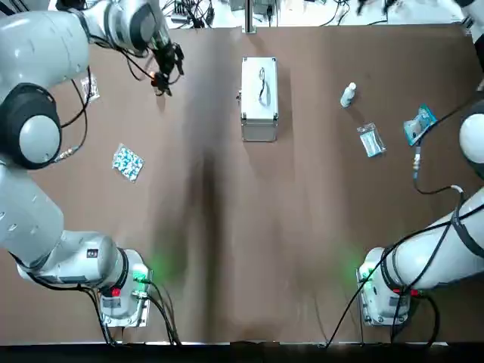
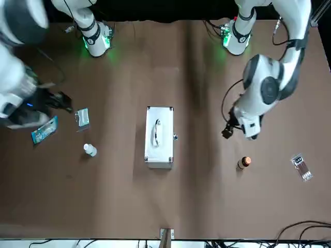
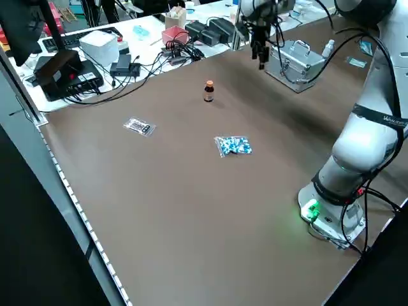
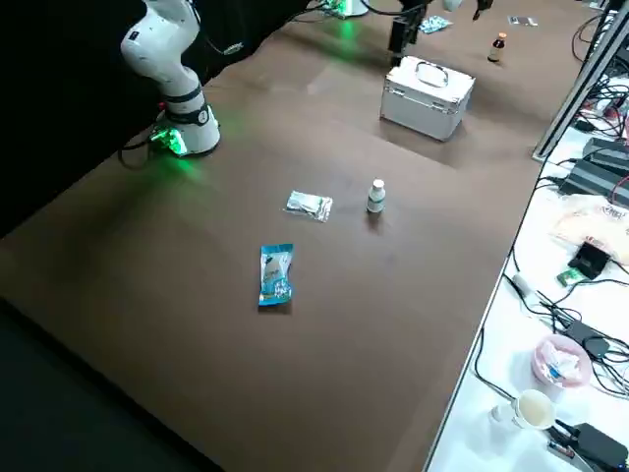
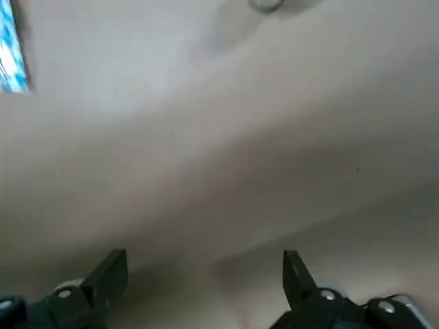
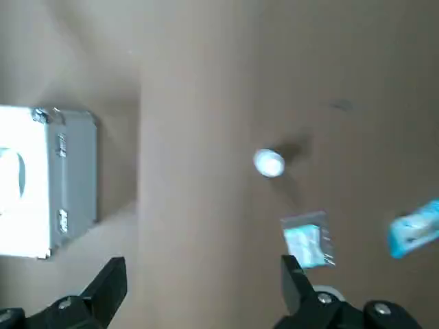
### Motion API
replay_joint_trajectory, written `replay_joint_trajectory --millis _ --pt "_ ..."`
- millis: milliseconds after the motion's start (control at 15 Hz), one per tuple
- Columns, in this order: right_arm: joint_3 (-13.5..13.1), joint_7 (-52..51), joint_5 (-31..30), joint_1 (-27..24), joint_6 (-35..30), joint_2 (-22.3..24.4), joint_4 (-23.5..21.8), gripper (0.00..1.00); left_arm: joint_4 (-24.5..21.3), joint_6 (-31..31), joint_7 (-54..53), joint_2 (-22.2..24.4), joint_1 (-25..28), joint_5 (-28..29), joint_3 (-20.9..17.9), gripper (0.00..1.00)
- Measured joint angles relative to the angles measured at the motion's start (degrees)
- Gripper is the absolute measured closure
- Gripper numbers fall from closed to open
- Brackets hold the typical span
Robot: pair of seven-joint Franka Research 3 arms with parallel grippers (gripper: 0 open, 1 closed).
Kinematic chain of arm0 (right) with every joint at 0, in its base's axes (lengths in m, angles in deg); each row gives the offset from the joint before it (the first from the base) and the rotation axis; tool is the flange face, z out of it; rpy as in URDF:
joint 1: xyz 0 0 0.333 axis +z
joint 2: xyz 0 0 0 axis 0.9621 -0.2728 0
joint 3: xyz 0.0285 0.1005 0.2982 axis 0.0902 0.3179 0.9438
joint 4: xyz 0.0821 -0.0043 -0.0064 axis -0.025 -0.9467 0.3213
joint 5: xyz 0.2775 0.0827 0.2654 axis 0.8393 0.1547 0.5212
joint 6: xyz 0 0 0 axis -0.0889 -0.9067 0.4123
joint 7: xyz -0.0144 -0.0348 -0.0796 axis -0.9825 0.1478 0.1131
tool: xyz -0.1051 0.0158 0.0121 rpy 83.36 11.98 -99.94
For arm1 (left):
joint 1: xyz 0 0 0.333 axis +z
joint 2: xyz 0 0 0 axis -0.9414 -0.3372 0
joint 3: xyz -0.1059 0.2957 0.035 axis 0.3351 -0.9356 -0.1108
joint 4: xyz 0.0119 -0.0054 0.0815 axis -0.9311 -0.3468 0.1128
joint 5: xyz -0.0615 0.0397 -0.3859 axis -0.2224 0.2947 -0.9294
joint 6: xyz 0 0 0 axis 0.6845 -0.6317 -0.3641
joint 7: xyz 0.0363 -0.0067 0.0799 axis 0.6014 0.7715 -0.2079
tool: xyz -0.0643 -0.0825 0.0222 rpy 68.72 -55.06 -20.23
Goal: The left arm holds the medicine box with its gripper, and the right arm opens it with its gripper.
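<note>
While both pairs of jaws are standing spread with nothing between them, the box [image 1: 259, 98] is sitting shut and untouched. The left gripper [image 5: 204, 257] is hanging fingers-down above bare table [image 1: 242, 242], off the box's left side and apart from it. That looks like a staging spot for coming in sideways to pin the box. The right gripper [image 6: 202, 262] is hovering well off the box's right side. It is high enough that its camera is taking in the box's end, so it is probably lining up rather than reaching for the lid.

The box is lying flat with its handle [image 1: 262, 87] upward. A small fitting, perhaps the latch, is showing on its left side, so the opening edge may be facing the holding arm.

Left of the box, a brown bottle [image 2: 244, 163] is standing near the left gripper, on the side away from the box, and so is not blocking it. A small packet [image 2: 301, 167] is lying farther left, and a blister pack [image 1: 127, 162] is lying left of the box, nearer the robot.

Right of the box, a white bottle [image 6: 269, 163] is standing between it and the right gripper. A sachet [image 6: 309, 243] and a blue packet [image 6: 415, 229] are lying beyond that bottle. The white bottle is the likeliest thing to get knocked on a low approach.
</note>
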Motion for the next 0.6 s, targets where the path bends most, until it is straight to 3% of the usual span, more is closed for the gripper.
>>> replay_joint_trajectory --millis 333,600 --pt "0.1 10.9 3.6 9.0 9.2 -6.1 -0.2 0.01 -0.8 -6.9 14.1 -6.4 -3.8 -0.3 1.3 0.00" --pt "0.1 14.0 7.6 13.4 12.0 -9.0 -0.3 0.01 5.4 -11.2 27.0 -13.8 -7.2 -0.3 1.4 0.00"
